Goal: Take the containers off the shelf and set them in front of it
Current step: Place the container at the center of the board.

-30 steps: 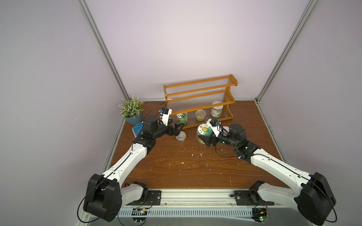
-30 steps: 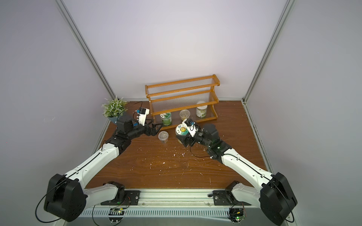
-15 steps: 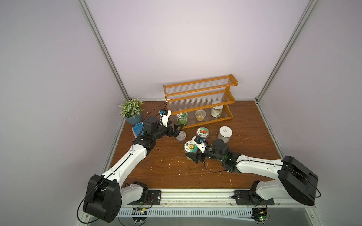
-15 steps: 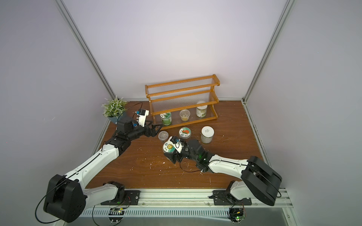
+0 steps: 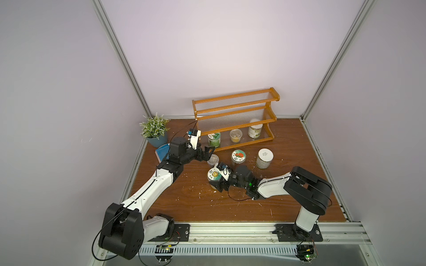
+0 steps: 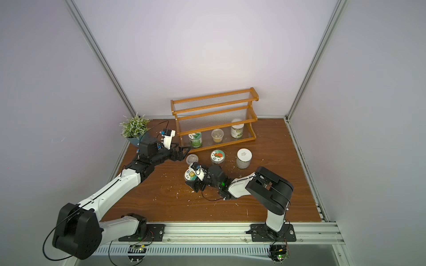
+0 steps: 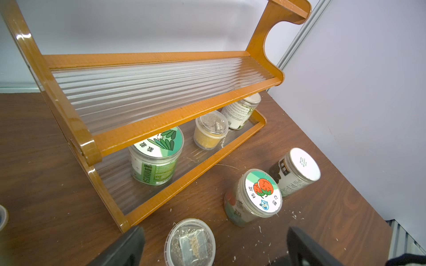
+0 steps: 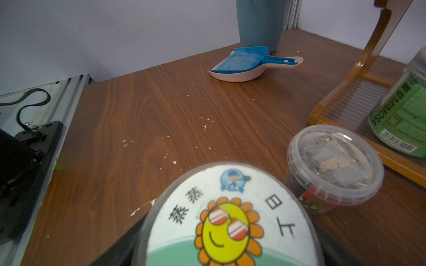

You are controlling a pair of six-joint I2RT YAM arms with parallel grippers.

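The sunflower-lid jar (image 5: 213, 174) has travelled away from the shelf (image 5: 235, 110) and sits clamped in the right gripper (image 5: 217, 184), low over the table (image 5: 184, 202); release looks next. Just past that gripper stands the clear-lid cup (image 5: 212, 159), crowding the spot. The left gripper (image 5: 208, 154), jaws apart and empty, hovers at that cup; beyond it the green-lid jar (image 5: 214, 139) waits, shelved.
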